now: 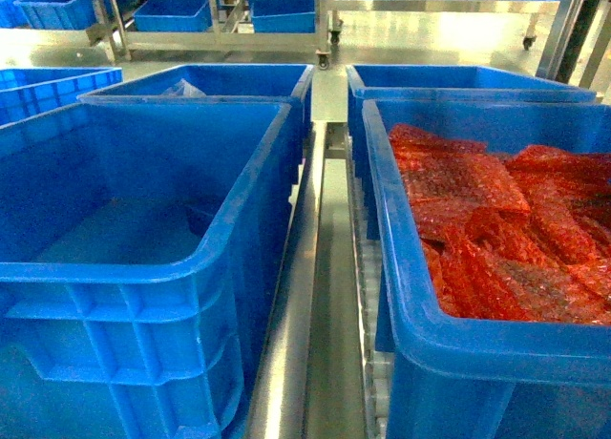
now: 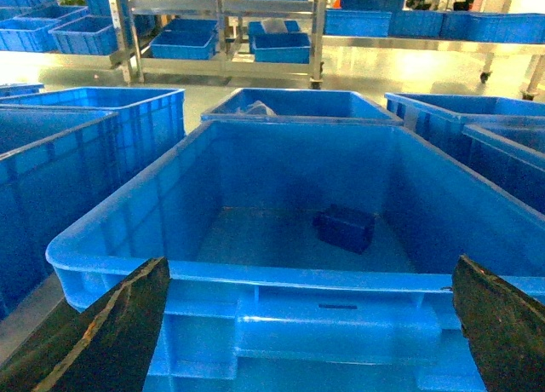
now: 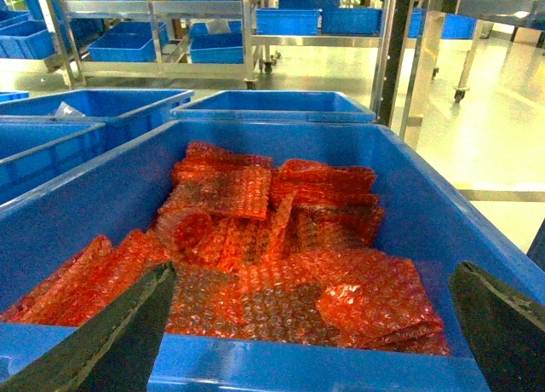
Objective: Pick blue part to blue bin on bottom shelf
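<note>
The blue part is visible in the left wrist view. Two large blue bins stand side by side on the bottom shelf, either side of its steel centre divider rail [image 1: 304,296], with white rollers [image 1: 367,296] showing. The left blue bin [image 1: 124,272] holds only a small dark blue block [image 2: 345,227]. My left gripper [image 2: 311,264] is open just in front of this bin's near rim [image 2: 255,277], holding nothing. My right gripper [image 3: 312,268] is open at the near rim of the right bin [image 3: 298,362], which is full of red bubble-wrap bags [image 3: 281,239]. Neither gripper shows in the head view.
More blue bins stand behind the two front ones [image 1: 220,81] [image 1: 449,76] and to the far left [image 1: 48,86]. Steel racks on castors with further blue crates [image 1: 172,14] line the back of the room. An upright steel post [image 3: 400,51] rises to the right.
</note>
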`<state>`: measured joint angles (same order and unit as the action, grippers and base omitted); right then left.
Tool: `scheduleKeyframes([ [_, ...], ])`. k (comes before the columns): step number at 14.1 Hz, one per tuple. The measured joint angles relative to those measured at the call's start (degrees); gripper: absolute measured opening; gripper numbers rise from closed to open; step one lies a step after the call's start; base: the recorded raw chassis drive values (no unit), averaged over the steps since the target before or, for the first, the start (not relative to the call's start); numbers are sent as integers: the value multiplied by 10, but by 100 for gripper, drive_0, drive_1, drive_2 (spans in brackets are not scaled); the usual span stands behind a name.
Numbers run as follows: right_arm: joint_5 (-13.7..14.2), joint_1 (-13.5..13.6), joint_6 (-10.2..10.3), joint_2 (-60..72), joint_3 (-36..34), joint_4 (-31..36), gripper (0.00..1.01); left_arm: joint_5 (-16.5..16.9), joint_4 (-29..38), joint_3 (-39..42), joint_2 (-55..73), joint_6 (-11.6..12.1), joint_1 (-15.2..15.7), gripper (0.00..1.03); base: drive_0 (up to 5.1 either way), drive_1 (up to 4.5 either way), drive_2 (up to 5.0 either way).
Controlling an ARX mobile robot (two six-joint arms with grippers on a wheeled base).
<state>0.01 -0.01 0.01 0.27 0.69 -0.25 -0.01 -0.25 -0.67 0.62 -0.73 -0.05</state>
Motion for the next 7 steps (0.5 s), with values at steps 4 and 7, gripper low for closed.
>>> scheduleKeyframes([
  [4,0,0,0,0,0,0,98,0,0,0,0,0,0,98,0,0,0],
  [7,0,0,0,0,0,0,98,0,0,0,0,0,0,98,0,0,0],
])
